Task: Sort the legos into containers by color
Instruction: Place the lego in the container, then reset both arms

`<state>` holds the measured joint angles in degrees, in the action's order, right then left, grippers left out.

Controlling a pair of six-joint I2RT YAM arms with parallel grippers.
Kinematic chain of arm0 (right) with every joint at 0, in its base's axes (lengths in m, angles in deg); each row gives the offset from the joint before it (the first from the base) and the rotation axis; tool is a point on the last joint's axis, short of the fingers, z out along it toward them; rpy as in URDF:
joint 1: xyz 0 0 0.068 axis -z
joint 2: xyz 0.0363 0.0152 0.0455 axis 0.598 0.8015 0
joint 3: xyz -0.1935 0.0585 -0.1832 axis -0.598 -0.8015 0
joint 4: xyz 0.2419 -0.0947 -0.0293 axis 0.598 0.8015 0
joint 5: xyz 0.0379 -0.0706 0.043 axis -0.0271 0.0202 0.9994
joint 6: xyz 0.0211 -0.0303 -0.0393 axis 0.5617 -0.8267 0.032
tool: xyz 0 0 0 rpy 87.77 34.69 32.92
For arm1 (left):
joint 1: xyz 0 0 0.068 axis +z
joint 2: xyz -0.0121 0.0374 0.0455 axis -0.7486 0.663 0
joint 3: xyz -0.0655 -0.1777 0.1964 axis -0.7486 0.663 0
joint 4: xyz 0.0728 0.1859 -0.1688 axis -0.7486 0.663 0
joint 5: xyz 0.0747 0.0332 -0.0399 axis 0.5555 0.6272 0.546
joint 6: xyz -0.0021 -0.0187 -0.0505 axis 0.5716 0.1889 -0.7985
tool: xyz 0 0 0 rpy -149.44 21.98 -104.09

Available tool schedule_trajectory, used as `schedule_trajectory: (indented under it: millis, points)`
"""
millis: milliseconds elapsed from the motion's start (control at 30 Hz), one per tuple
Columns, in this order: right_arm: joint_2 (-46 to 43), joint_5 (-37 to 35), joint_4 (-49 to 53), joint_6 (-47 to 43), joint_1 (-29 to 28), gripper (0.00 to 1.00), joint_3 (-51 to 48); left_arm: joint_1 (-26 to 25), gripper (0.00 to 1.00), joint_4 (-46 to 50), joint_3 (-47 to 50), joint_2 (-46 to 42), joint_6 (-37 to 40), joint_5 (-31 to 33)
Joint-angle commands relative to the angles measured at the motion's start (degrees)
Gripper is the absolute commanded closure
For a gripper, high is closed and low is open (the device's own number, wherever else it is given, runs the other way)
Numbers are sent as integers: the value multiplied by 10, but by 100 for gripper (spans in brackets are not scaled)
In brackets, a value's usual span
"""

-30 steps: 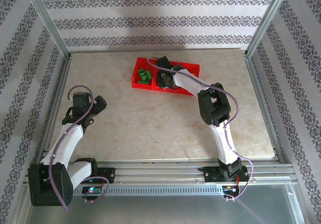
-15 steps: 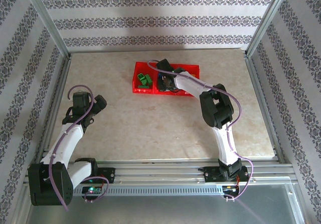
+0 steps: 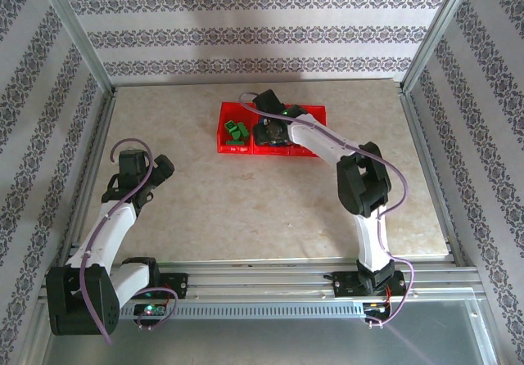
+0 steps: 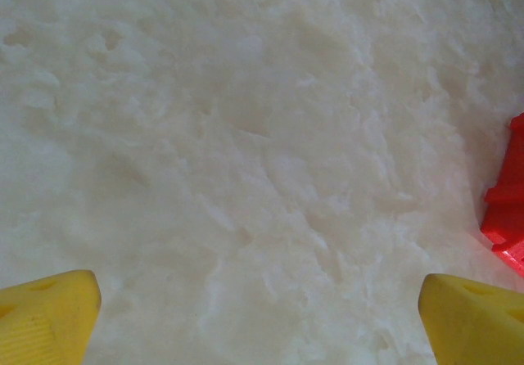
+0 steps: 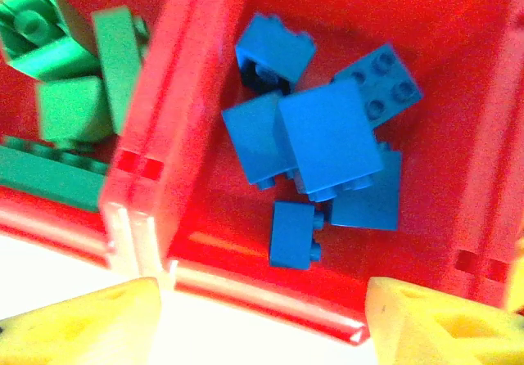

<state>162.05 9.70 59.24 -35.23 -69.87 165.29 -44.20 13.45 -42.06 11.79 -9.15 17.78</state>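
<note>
The red tray [image 3: 224,141] lies at the back middle of the table. Green legos [image 3: 237,129] fill its left container [image 5: 49,21]. In the right wrist view several blue legos [image 5: 327,140] are piled in the middle container, past the inner wall [image 5: 164,136], and one small blue brick [image 5: 295,234] lies loose near the front rim. My right gripper [image 5: 262,332] [image 3: 270,128] hovers above that front rim, open, with nothing between its yellow fingertips [image 5: 82,324]. My left gripper [image 4: 260,324] [image 3: 135,168] is open over bare table, far left of the tray.
A corner of the red tray [image 4: 508,205] shows at the right edge of the left wrist view. Metal frame rails [image 3: 90,119] and patterned walls border the table on three sides. The marble tabletop [image 3: 246,201] spreads between the arms.
The right arm's elbow has swung right and toward the near edge while its gripper stayed over the tray's middle container. The left arm has not moved.
</note>
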Motion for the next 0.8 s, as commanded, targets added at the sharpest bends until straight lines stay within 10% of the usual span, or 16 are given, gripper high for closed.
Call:
schedule_trajectory:
  millis: [0, 767]
  points:
    - [-50, -33, 13, -8, -6, 30, 8, 8, 0, 8, -12, -12, 12, 1]
    - [-564, -243, -94, 59, 37, 2, -480, 11, 0, -21, 36, -158, 84, 58]
